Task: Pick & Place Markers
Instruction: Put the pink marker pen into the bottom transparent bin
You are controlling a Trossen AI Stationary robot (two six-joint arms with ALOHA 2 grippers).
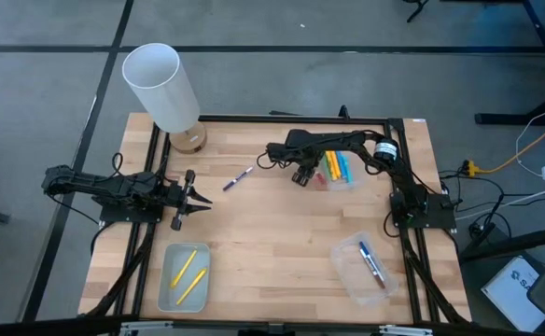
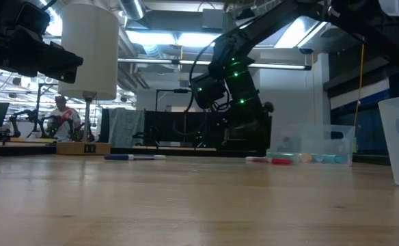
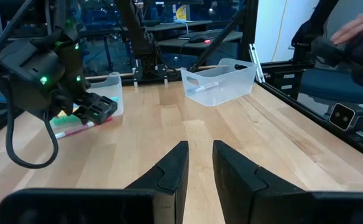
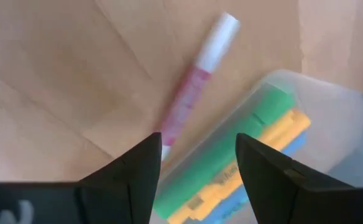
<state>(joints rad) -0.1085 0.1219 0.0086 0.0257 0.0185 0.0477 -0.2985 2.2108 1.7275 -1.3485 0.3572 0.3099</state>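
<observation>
Spread right gripper [image 4: 197, 155] hovers over a pink marker [image 4: 194, 90] beside the far-edge tray [image 1: 345, 183]; another marker [image 1: 238, 177] lies loose mid-table. Left gripper [image 1: 201, 198] waits open. Sorting looks partly done.

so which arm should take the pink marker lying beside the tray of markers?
Right. The right gripper hangs open directly over the pink marker, at the edge of the clear tray. The left gripper waits far across the table, nearer the loose blue marker.
</observation>
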